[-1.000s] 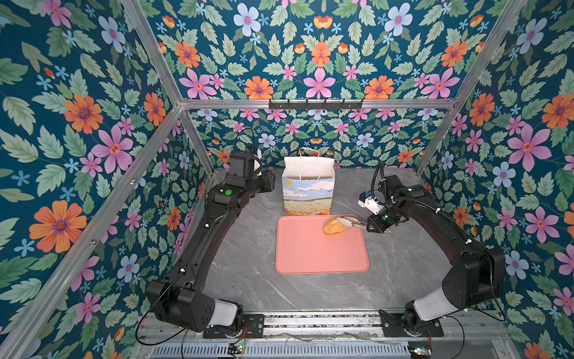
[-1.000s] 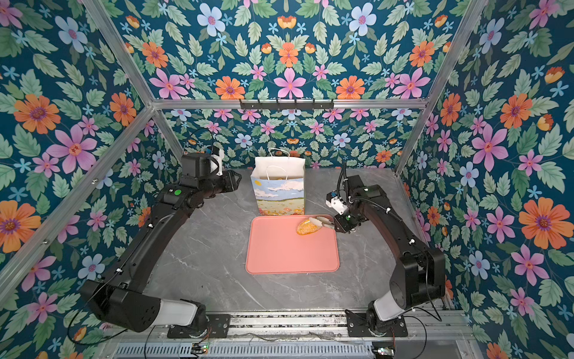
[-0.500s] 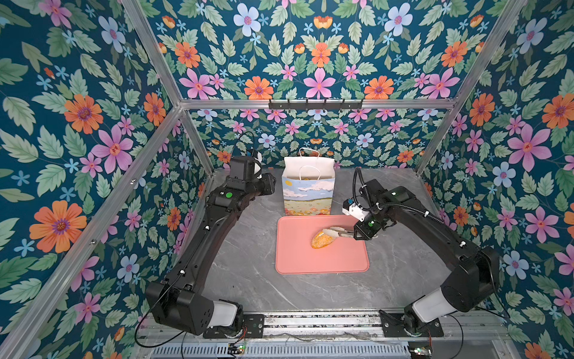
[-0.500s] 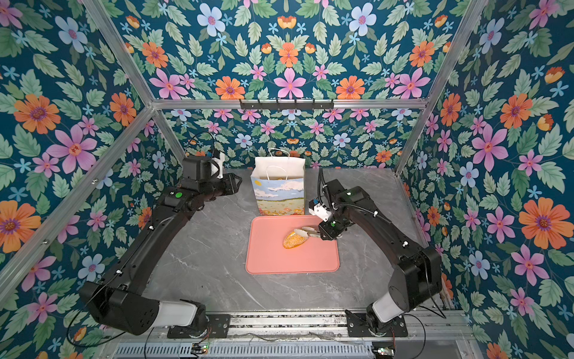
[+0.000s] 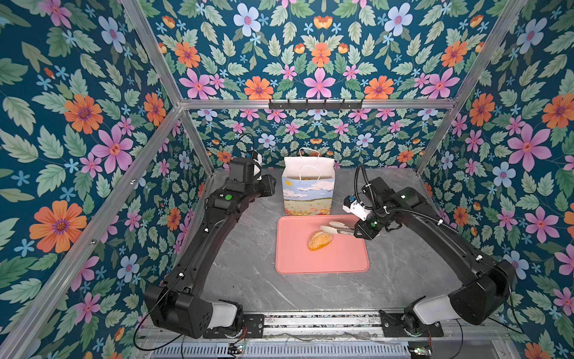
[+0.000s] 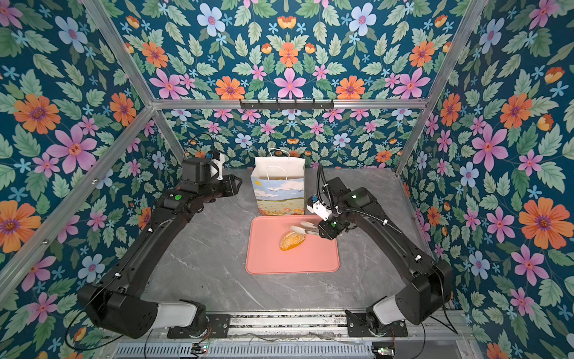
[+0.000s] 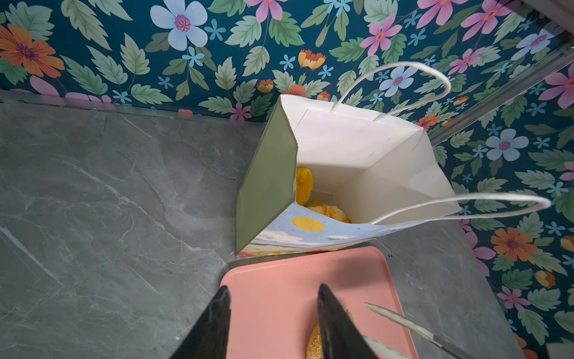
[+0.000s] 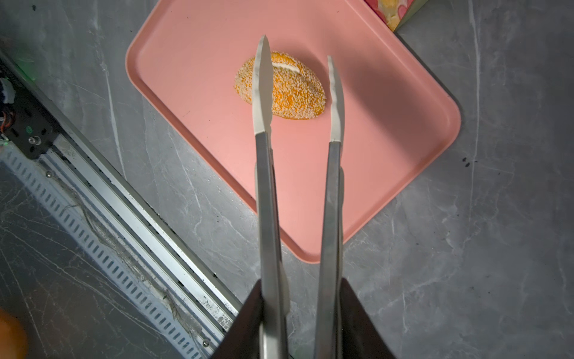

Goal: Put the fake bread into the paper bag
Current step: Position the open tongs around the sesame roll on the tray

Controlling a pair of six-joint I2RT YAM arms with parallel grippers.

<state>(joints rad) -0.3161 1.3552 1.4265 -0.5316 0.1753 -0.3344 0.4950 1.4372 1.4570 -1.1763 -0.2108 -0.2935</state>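
Note:
One sesame-speckled roll of fake bread (image 5: 320, 241) (image 8: 281, 88) lies on the pink tray (image 5: 310, 264). My right gripper (image 5: 357, 231) (image 8: 300, 289) is shut on metal tongs (image 5: 337, 228) (image 8: 265, 186). The tong tips stand apart just above the roll's far-right end without pinching it. The paper bag (image 5: 307, 192) (image 7: 357, 149) stands upright behind the tray, mouth open. Other golden bread pieces (image 7: 329, 211) lie inside it. My left gripper (image 5: 270, 186) (image 7: 273, 289) hovers open and empty beside the bag's left side.
The tray (image 6: 279, 264) sits mid-table on grey marble, its far edge touching the bag. Flowered walls close in on three sides, with a metal rail (image 5: 310, 320) along the front. The bag's cord handles (image 7: 397, 80) stick up above its rim.
The right arm carried the roll in the tongs from the tray's far right corner toward its middle. The tongs have spread, and the roll now rests on the tray. The left arm barely moved.

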